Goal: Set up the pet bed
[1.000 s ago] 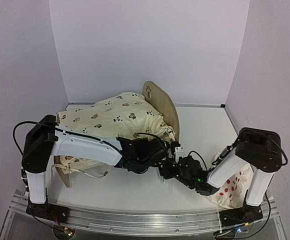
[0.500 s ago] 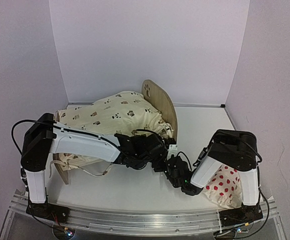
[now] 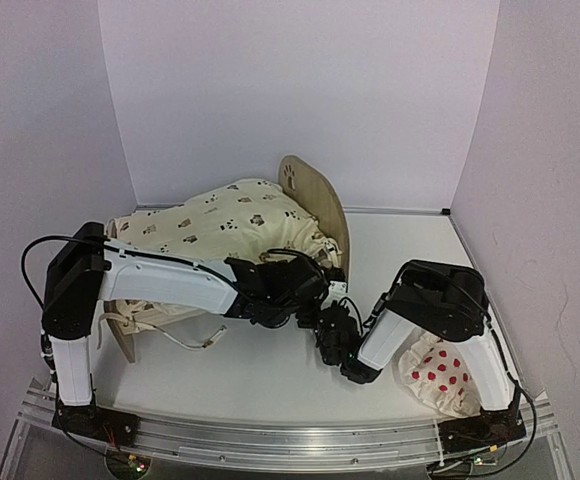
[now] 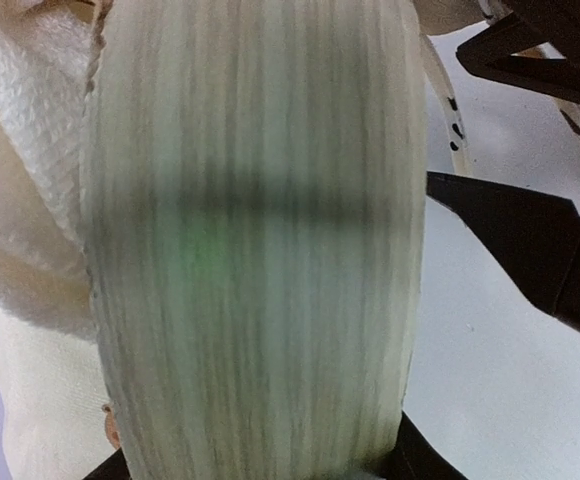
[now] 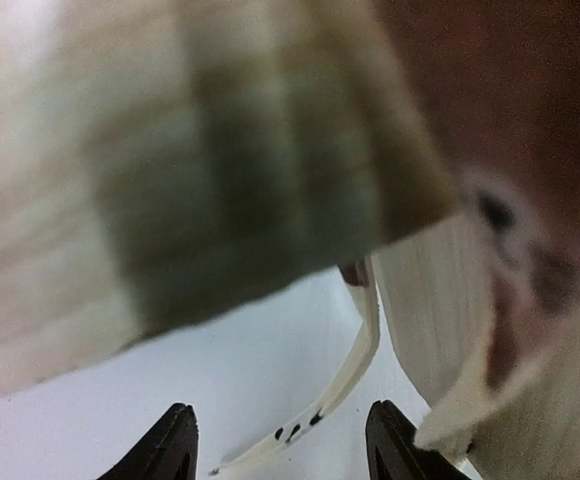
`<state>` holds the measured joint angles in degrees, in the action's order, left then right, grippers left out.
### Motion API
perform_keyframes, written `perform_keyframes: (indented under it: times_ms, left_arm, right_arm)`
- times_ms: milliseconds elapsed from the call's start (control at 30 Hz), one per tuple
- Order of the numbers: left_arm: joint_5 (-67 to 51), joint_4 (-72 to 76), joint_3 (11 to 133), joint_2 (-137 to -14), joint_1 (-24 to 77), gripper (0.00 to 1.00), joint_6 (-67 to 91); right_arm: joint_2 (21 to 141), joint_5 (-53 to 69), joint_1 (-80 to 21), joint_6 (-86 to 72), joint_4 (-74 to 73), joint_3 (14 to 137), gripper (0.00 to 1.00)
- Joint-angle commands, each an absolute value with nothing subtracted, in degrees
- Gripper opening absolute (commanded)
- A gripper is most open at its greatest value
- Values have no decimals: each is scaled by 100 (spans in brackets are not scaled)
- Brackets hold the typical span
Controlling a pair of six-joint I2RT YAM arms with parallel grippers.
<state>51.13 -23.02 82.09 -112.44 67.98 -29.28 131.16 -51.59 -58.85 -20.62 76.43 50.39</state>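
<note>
There is one pet bed [image 3: 317, 200], one animal-print cushion [image 3: 220, 225] and one red-dotted pillow [image 3: 438, 376], all on one table [image 3: 410, 260]. There are two robot arms: one left arm [image 3: 160, 280] and one right arm [image 3: 435, 300].

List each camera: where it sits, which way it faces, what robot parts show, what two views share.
Top external: above and behind the bases, facing down at the table; left arm and right arm show, meeting at the pet bed.
Left wrist: on the left arm, close against a bed board; left gripper tips at the bottom.
Right wrist: on the right arm, low over the table, facing blurred plywood; right gripper fingers open at the bottom.
Shared: both wrist views show plywood and the dotted cream strap.
</note>
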Motion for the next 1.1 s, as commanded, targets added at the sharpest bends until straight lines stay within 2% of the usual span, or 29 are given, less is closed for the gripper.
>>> perform_keyframes:
  times_ms: [0,100,233,433,567,1067]
  left_arm:
    - [5480,-1523,8900,-10598,6948,38,-3044]
    - [5469,-1553,8932,-10600,6952,38,-3018]
    - [5471,-1569,8951,-10634,6952,38,-3027]
    - [5501,-1564,9012,-10737,6943,38,-3091]
    - [5532,-1564,9044,-10740,6938,37,-3111]
    - [5431,-1695,8649,-10804,6781,37,-2551]
  right_arm:
    - [13539,-5275,-5701,-1488,7374,5542,59]
    - [13720,-5250,-5597,-1485,7374,5750,58]
    - [13859,-5216,-5506,-1492,7374,5899,46]
    - [13926,-5150,-5401,-1475,7374,6023,24]
    - [13873,-5149,-5363,-1494,7372,5970,0]
    - [12742,-3284,-5368,-1543,7374,4443,0]
